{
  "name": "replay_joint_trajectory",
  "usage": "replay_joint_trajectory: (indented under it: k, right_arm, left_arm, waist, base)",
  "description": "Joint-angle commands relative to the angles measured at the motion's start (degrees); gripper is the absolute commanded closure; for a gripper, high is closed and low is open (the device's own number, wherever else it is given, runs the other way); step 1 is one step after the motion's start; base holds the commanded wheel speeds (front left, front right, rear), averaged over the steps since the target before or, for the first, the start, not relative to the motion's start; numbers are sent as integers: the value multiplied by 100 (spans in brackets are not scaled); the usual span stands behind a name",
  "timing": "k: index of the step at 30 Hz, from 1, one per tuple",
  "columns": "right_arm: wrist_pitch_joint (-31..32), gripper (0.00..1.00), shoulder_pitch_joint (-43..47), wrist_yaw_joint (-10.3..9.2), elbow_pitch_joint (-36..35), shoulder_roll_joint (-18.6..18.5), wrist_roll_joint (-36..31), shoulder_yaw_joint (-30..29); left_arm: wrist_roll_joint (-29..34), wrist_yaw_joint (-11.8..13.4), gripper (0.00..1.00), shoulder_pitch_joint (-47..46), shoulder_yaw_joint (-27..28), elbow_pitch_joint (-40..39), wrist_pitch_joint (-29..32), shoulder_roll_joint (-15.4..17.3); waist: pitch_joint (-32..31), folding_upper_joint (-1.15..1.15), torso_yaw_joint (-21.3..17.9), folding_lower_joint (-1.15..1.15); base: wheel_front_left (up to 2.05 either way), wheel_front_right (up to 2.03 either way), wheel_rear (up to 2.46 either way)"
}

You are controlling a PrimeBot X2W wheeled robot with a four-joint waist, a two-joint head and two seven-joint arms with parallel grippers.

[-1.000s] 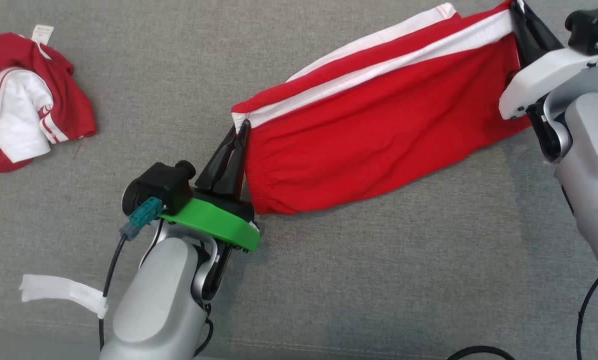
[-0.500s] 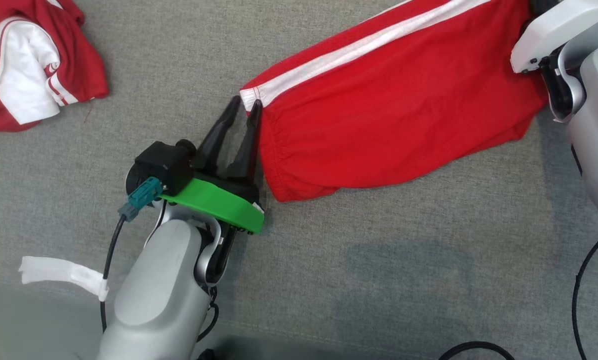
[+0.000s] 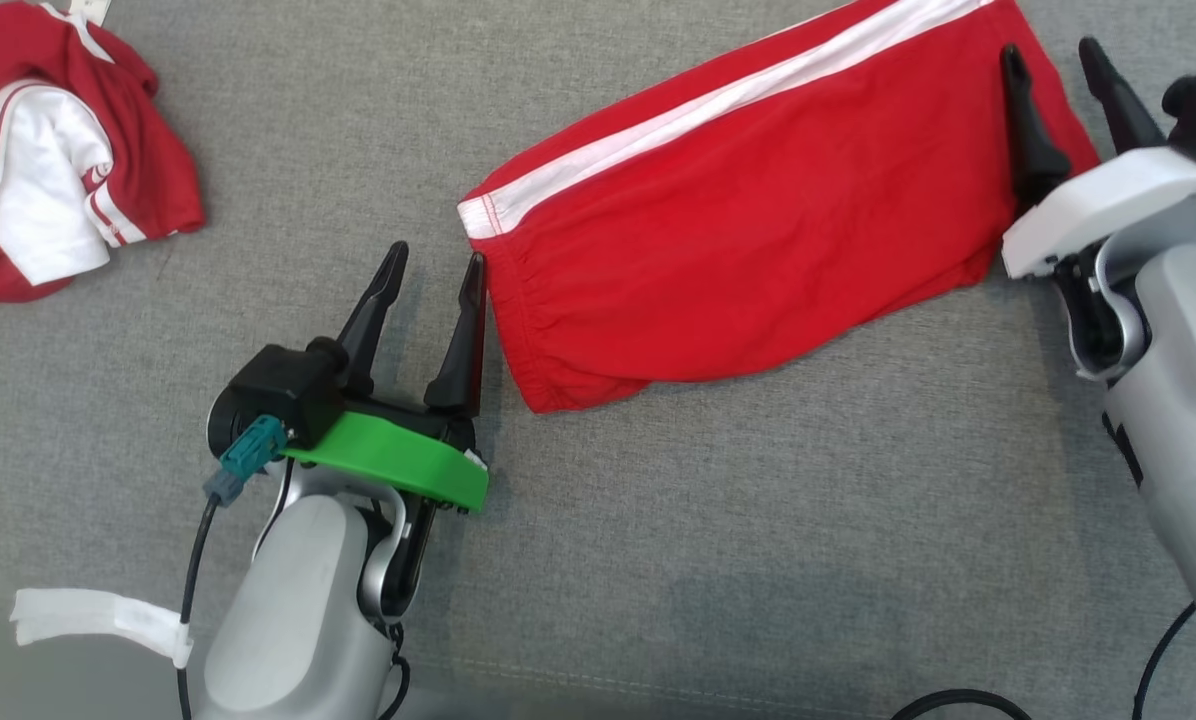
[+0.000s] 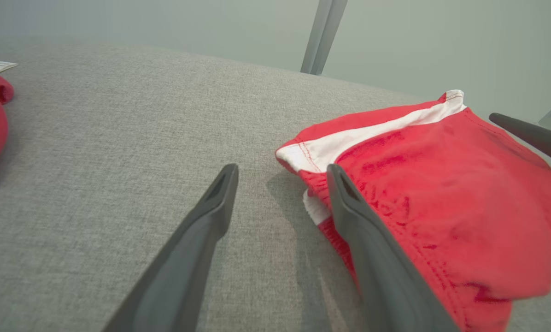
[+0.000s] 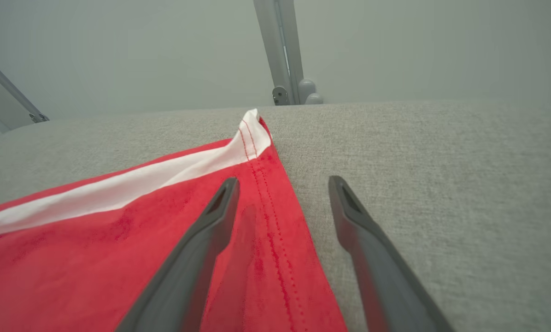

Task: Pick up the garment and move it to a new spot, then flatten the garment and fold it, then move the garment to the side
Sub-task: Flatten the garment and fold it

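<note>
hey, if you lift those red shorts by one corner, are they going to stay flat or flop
Probably flop: the red shorts lie thin and wrinkled, with a gathered, puckered edge. Likely light for their size, being thin cloth. Pushed, they would probably bunch rather than slide, since the grey cloth surface looks textured.

Bright, even, diffuse light. Soft shadows lie under the left gripper (image 4: 282, 169). Wrist views bow at their edges, with hazy backgrounds; the head view's lower-left corner blurs.
</note>
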Motion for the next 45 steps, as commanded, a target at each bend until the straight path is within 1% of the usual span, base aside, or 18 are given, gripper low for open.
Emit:
replay_joint_trajectory:
  k: [1,3,6,11,12,13,15,19,22,24,27,36,40,45]
  right_arm:
    - [-14,0,260,-11,-83,-12,162,3]
    - [-14,0,443,-11,-127,-5,277,67]
    - [-14,0,590,-11,-13,44,442,194]
    - [66,0,614,-9,494,178,647,510]
    - [98,10,621,-5,600,204,686,571]
    - [136,56,640,-5,696,231,711,657]
    - [149,100,690,-4,833,279,778,799]
    - [96,100,859,-5,971,316,950,979]
    - [35,100,964,-6,986,325,1104,952]
    - [13,100,1077,-6,964,346,1213,870]
    - [4,100,1308,-10,762,364,1374,598]
    - [-13,100,2262,-10,31,555,1402,-25]
    - [-13,100,2626,-10,-74,606,1351,-171]
    - [-14,100,2741,-10,-109,598,1305,-275]
  left_arm:
    - [70,16,0,125,61,-48,-3,17]
    - [131,16,0,183,90,-54,-3,15]
    - [205,16,0,247,108,-41,-3,17]
    - [169,16,0,289,84,-18,-3,15]
    - [165,16,0,306,64,-7,-3,16]
    - [166,16,0,329,57,0,-3,16]
    - [176,16,0,386,64,21,-3,16]
    - [232,16,0,513,141,95,-3,16]
    - [266,16,0,668,219,156,-3,16]
    - [294,16,0,786,286,190,-3,15]
    - [349,16,0,944,367,227,-3,15]
    - [445,16,0,1306,554,306,-3,17]
    - [448,16,0,1421,556,323,-3,16]
    - [504,16,0,1489,548,310,-3,18]
  waist:
    - [-137,0,-110,0]
    - [-172,0,-134,0]
    - [-203,0,-141,0]
    - [-262,0,-96,0]
    - [-292,0,-83,0]
    - [-322,0,-73,0]
    - [-397,0,-64,0]
    - [-613,0,-94,0]
    - [-853,0,-169,0]
    - [-1035,0,-239,0]
    - [-1270,0,-361,0]
    - [-1780,0,-766,0]
    - [-1901,0,-865,0]
    - [-1911,0,-912,0]
  base:
    - [0,0,0]
    - [0,0,0]
    - [0,0,0]
    - [0,0,0]
    - [0,0,0]
    - [0,0,0]
    - [0,0,0]
    - [0,0,0]
    - [0,0,0]
    - [0,0,0]
    - [0,0,0]
    - [0,0,0]
    - [0,0,0]
    - [0,0,0]
